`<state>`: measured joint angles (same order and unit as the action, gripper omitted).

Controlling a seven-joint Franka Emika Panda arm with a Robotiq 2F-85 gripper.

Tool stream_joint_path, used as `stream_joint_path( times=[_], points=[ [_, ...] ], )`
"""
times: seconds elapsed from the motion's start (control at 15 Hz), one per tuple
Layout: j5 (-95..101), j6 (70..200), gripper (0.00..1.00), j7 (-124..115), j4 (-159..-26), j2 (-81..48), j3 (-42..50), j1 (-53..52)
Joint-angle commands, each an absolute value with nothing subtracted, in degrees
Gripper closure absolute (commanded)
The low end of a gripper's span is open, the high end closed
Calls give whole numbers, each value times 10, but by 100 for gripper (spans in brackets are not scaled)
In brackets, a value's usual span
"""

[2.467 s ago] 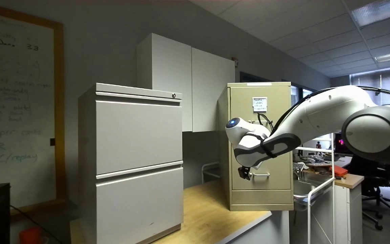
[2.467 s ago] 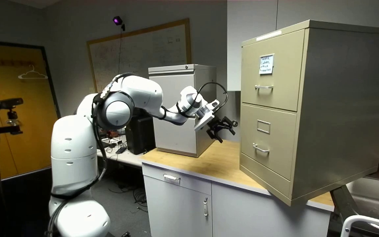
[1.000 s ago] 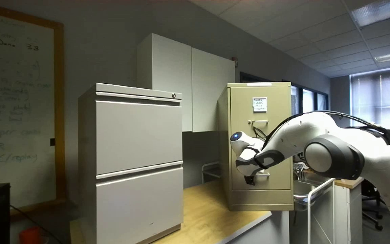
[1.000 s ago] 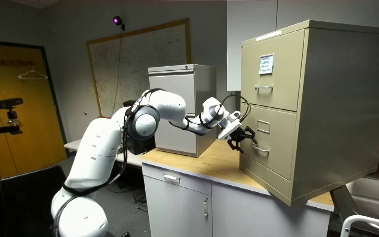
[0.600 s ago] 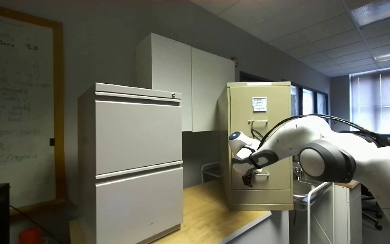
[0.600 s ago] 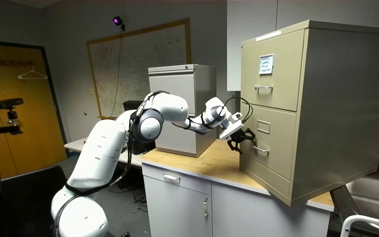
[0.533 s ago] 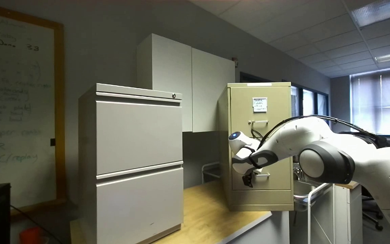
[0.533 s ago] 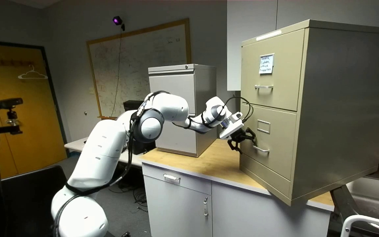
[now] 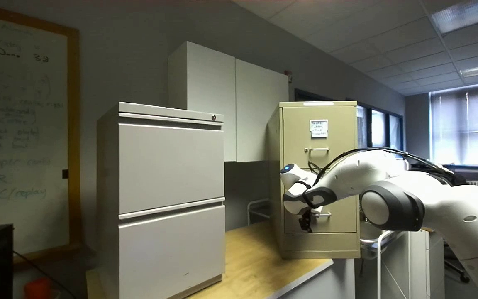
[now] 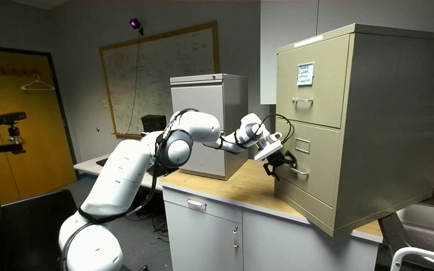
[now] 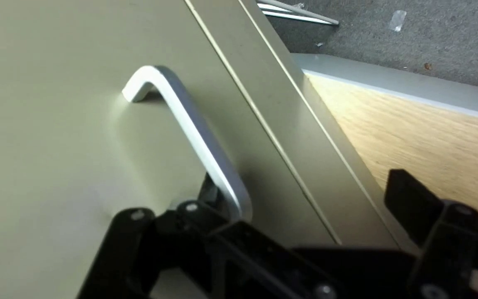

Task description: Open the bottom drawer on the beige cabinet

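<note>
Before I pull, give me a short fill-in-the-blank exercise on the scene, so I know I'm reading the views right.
1. The bottom drawer sits flush in the beige cabinet, so it is ____.
2. The end effector is ____, its fingers spread apart.
3. In the wrist view, one fingertip is partly hidden by the metal ____.
4. The handwritten label is on that cabinet's ____ drawer.

Missing words: closed; open; handle; top.
</note>
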<state>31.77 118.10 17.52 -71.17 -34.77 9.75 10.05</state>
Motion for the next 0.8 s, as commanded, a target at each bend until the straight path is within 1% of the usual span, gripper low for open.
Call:
stream_joint_path(
  times=[0.0,0.07,0.27,0.33,0.47,0.53,0.67,0.73],
  points=[
    [288,1170,0,197,-688,-382,102,122],
    [285,1173,21,197,-690,-380,102,123],
    [269,1172,37,200,-700,-368,99,128],
    [264,1170,45,204,-700,-366,97,129],
    [258,1169,59,212,-702,-363,95,128],
    [257,1170,68,215,-702,-362,95,128],
    [254,1169,81,224,-701,-361,94,129],
    [254,1169,90,227,-701,-360,93,129]
  ],
)
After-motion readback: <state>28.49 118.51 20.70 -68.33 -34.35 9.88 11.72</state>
